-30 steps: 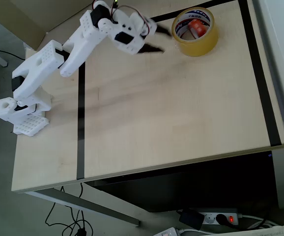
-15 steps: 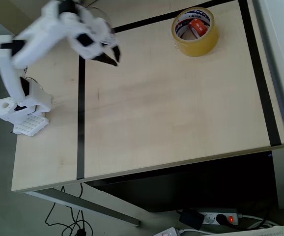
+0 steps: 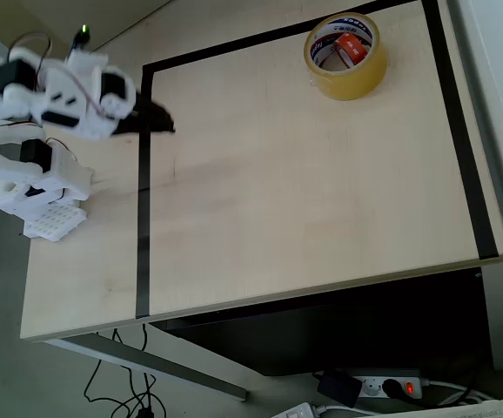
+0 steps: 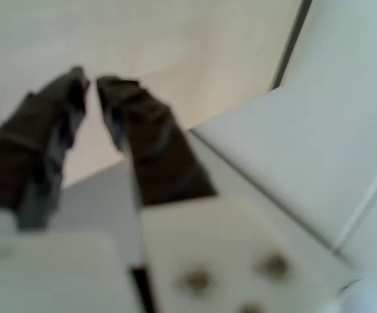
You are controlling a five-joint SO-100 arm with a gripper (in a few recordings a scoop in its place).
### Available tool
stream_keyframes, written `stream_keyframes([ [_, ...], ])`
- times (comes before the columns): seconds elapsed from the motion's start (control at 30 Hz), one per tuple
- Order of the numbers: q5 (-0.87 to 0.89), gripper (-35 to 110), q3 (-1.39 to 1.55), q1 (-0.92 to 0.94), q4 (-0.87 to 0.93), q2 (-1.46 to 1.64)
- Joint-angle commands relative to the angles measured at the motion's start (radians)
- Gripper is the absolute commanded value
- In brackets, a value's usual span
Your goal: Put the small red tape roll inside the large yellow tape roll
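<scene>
The small red tape roll [image 3: 349, 45] lies inside the hollow of the large yellow tape roll [image 3: 345, 57], a wide translucent amber ring at the far right of the pale wood-grain counter [image 3: 304, 183]. Well apart at the left, the white plastic arm's gripper [image 3: 153, 117] hangs over a black tape line [image 3: 143, 200]. Its dark tapered jaws stand almost together in the wrist view, a thin gap between the tips, holding nothing.
</scene>
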Motion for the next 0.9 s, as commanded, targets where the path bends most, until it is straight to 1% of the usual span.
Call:
stream_keyframes([
  [0.0,0.012,0,0.183,0.018,-0.083,0.160],
  [0.13,0.012,1,0.334,0.026,-0.126,0.253],
  [0.23,0.012,4,0.454,0.018,-0.156,0.341],
  [0.3,0.011,3,0.531,-0.011,-0.173,0.368],
  [0.33,0.008,0,0.569,-0.037,-0.179,0.390],
  [0.43,0.012,0,0.680,-0.075,-0.163,0.540],
  [0.5,0.012,0,0.758,-0.066,-0.130,0.701],
  [0.53,0.012,0,0.801,-0.063,-0.080,0.816],
  [0.57,0.012,0,0.801,-0.066,0.035,0.933],
  [0.7,0.006,0,0.799,-0.048,0.103,0.950],
  [0.87,0.012,0,0.799,-0.067,0.199,0.950],
])
